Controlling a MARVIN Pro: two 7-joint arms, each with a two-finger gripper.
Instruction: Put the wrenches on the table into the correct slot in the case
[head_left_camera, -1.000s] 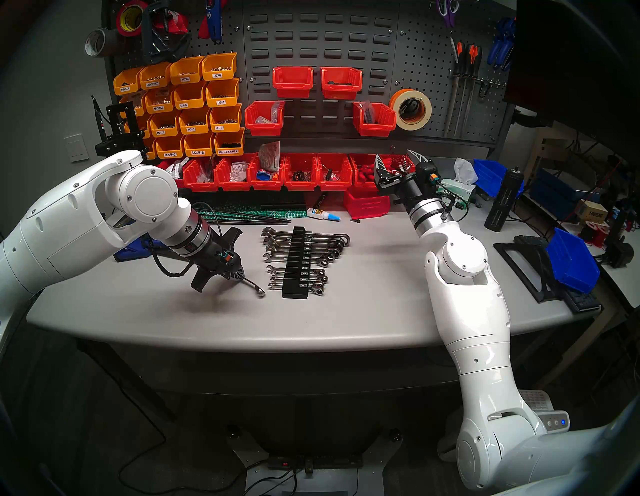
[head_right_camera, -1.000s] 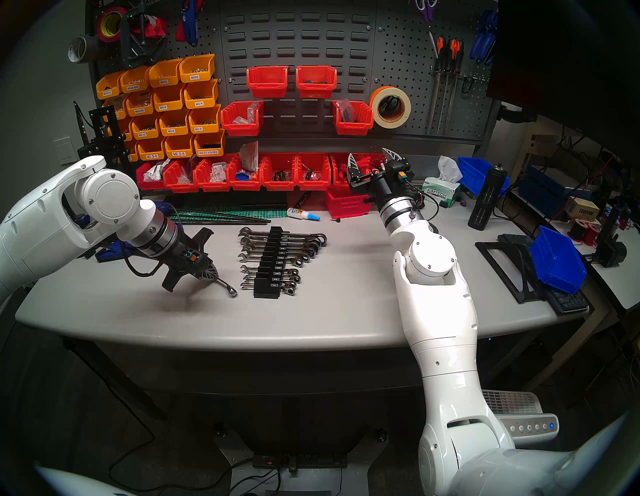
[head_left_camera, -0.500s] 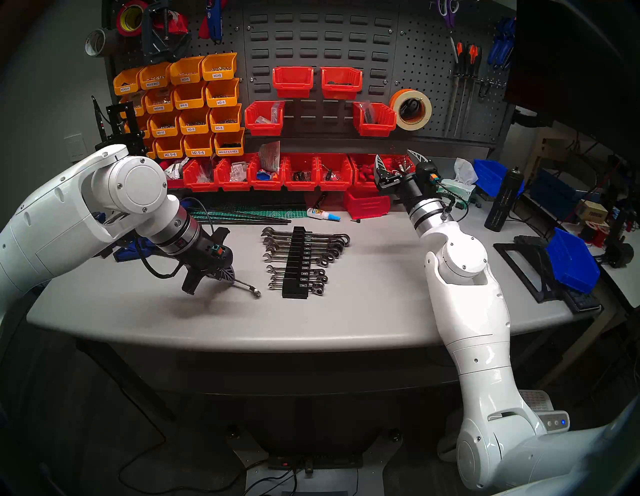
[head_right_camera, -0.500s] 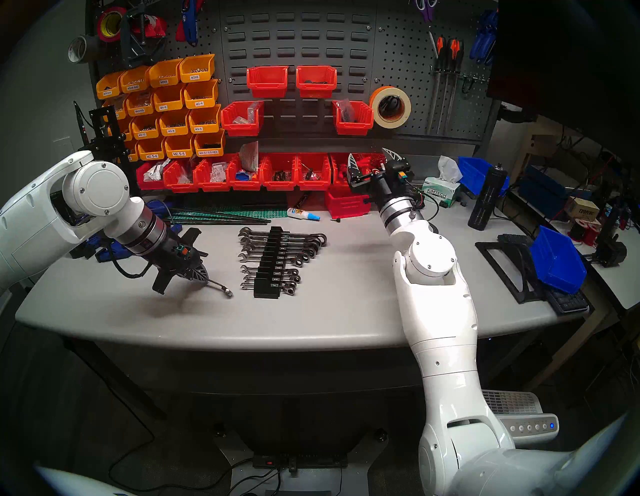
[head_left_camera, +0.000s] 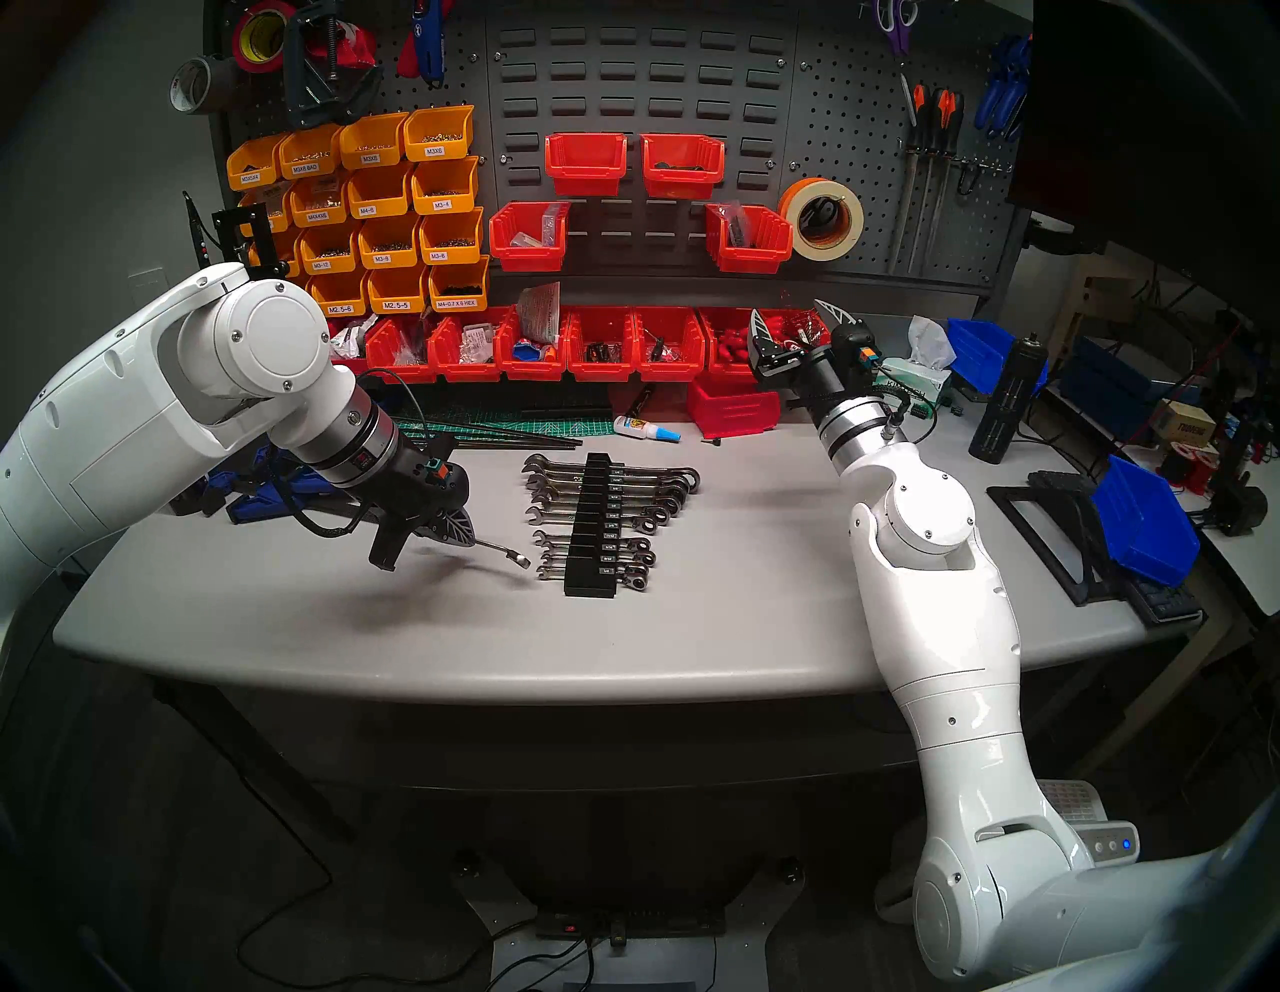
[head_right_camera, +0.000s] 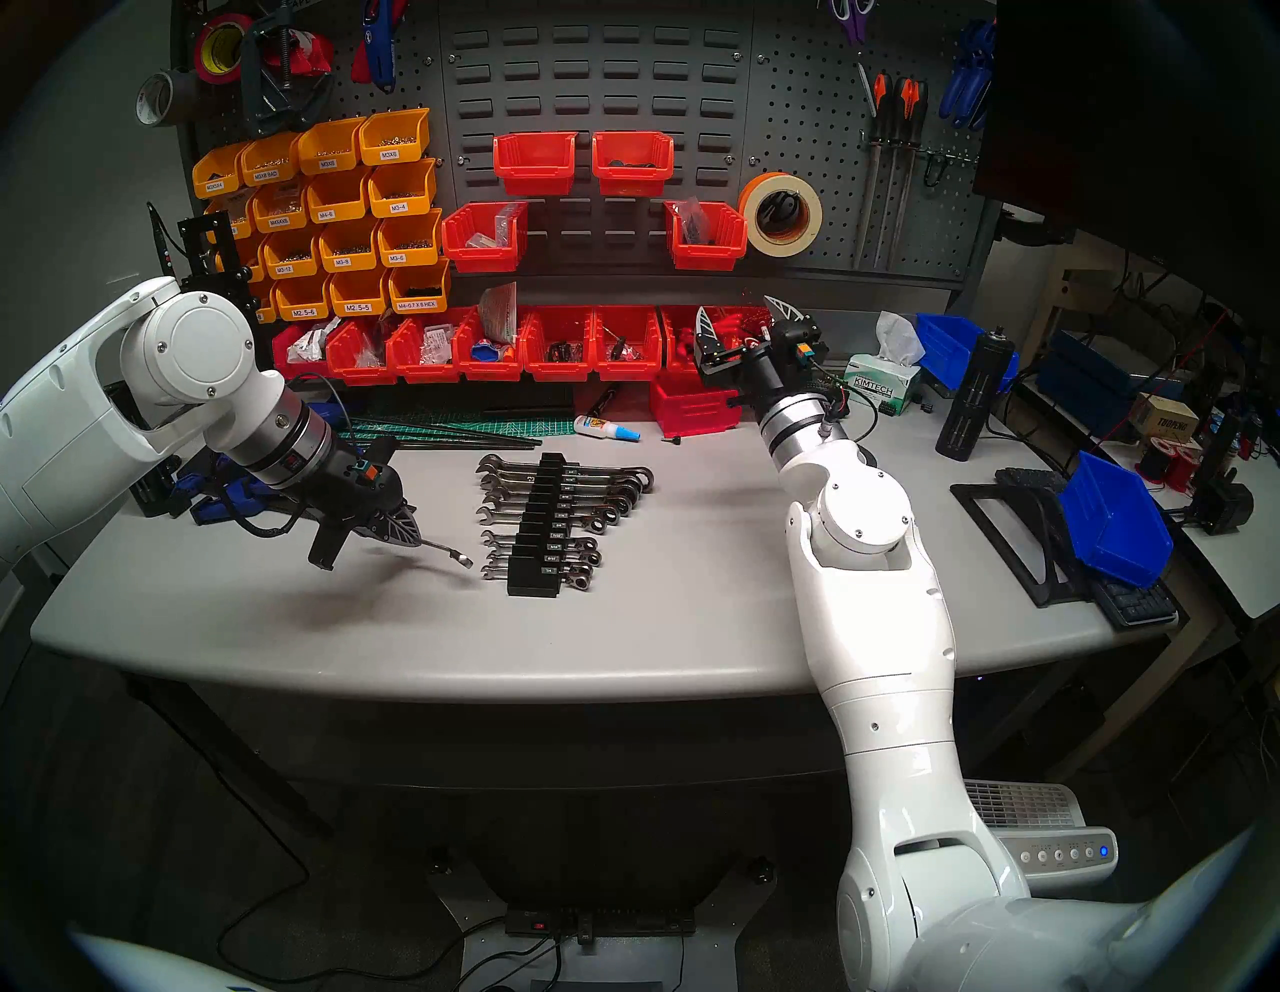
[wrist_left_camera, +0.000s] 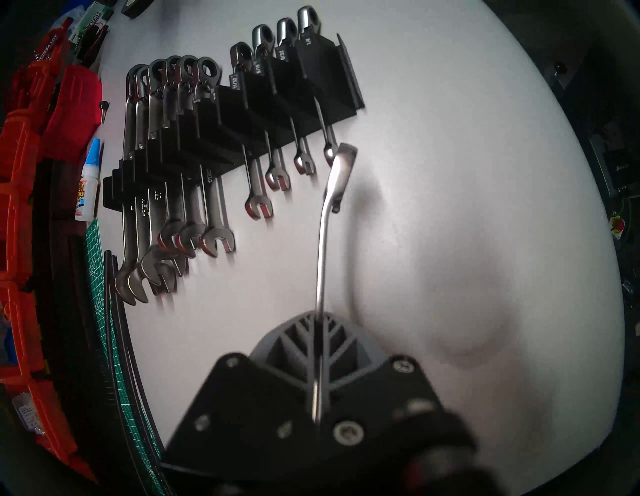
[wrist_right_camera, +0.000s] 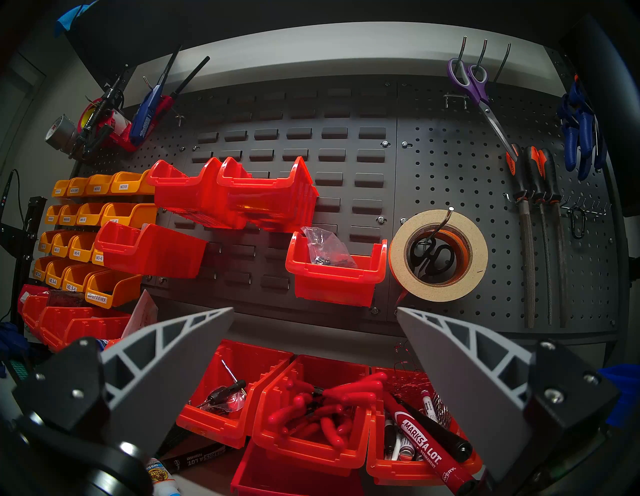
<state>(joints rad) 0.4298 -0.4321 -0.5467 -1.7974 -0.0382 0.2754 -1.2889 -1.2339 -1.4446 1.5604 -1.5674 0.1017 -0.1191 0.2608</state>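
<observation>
My left gripper is shut on the shaft of a slim chrome wrench, gripped between the fingers. The wrench hangs above the grey table, and its free end points at the near left side of the case. The black case lies mid-table and holds several wrenches. A gap shows in their row about halfway along. Far from the case, my right gripper stands open and empty, raised over the red bins at the back.
Red bins line the back edge, with a glue bottle and thin black rods in front of them. Blue clamps lie at the left. A black frame and a blue bin sit at the right.
My left gripper has risen and turned with the wrench. The wrench's free end has lifted away from the table and now lies flatter, pointing at the case. My right arm has not moved.
</observation>
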